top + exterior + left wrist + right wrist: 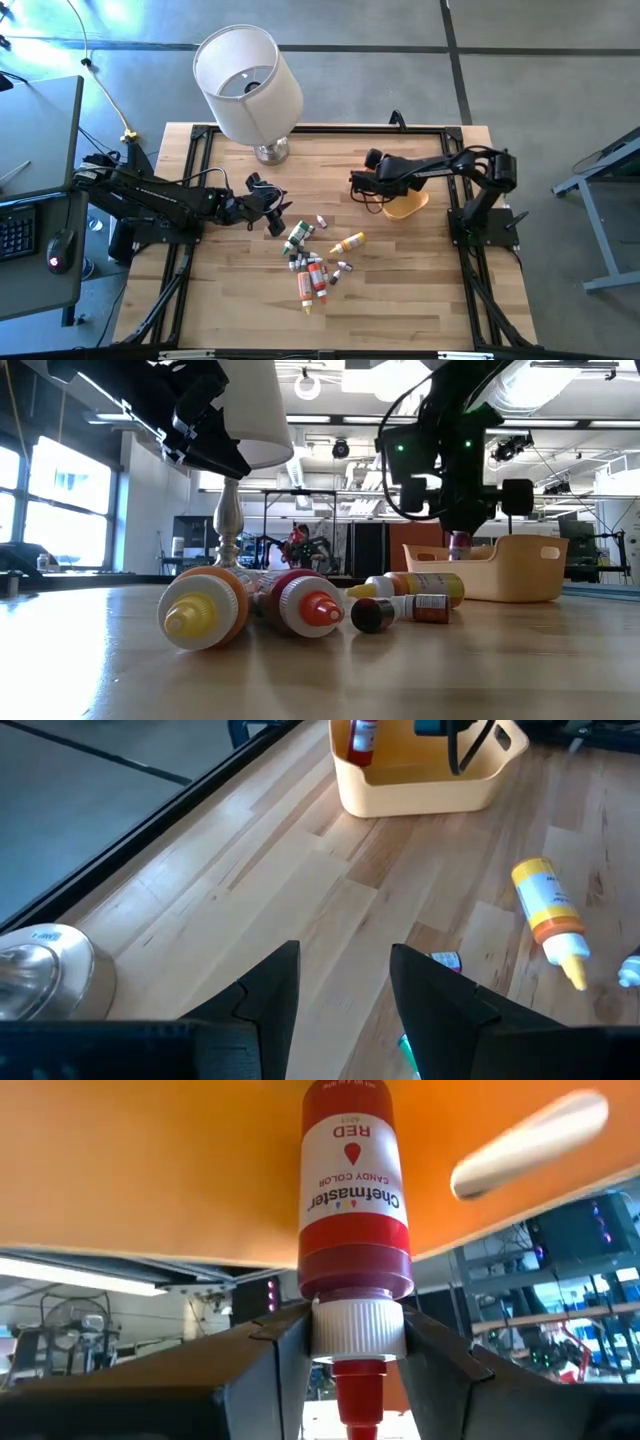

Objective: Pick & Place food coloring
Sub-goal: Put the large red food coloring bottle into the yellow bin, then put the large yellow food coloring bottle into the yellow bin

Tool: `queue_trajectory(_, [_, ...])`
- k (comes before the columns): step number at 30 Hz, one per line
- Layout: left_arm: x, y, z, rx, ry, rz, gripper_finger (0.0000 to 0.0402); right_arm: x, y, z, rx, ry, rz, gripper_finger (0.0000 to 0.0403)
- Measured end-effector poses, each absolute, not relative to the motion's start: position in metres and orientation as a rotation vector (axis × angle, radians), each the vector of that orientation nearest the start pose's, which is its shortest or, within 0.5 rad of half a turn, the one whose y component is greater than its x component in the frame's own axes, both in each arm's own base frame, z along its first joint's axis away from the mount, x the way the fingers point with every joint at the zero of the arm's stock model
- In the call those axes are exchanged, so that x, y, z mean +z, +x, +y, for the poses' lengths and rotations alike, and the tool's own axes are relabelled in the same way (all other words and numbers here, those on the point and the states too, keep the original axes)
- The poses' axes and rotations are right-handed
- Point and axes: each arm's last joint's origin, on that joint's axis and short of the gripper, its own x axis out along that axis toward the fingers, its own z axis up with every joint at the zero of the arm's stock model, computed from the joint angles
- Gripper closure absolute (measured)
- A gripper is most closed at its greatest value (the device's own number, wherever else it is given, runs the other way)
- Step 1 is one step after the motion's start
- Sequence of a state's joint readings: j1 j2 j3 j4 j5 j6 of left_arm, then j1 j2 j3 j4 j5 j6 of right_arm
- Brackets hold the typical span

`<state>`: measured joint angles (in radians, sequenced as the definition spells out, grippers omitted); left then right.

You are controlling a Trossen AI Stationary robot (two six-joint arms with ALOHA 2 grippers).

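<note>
Right gripper (350,1342) pinches a small red dropper bottle with a white label and white collar (353,1190), its two dark fingers clamped on the collar just under the shoulder, and holds it at the orange plastic bowl with cut-out handles (408,206) on the right side of the butcher-block wooden table (400,300); the left wrist view shows the bottle hanging just inside the bowl's near wall. To finish this placement well, I judge the gripper should carry the bottle lower and nearer the bowl's middle before letting go, since a drop from the rim could bounce the light bottle out or tip the bowl. The jaws should part only a little and the arm should rise straight up so the fingers do not catch the wall or a handle slot. Left gripper (345,985) hovers with its fingers spread apart over bare wood near the silver foot of the white-shaded lamp (249,82), beside the remaining bottles. Those lie in a loose cluster at the table's centre (310,265), several touching, with a yellow-bodied, orange-collared bottle (549,915) lying apart toward the bowl. That lone one looks the easiest next pick; bottles in the cluster would probably roll if nudged, so a grasp across the body, square to its length, seems safest.
</note>
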<state>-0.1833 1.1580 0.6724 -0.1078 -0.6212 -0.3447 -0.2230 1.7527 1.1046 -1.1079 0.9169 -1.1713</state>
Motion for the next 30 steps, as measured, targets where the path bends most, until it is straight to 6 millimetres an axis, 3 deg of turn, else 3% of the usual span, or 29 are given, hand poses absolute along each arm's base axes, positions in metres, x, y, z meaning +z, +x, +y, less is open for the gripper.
queue_trajectory(24, [0.2329,0.2337,-0.0263,0.503,-0.1,0.471,0.0246,0.1762,0.2771,-0.0865,0.202,-1.345,2.061,0.0247])
queue_trajectory(30, [0.2329,0.2337,-0.0264,0.503,-0.1,0.471,0.0246,0.182,0.2777,-0.09,-0.073,-1.478,2.128,0.0242])
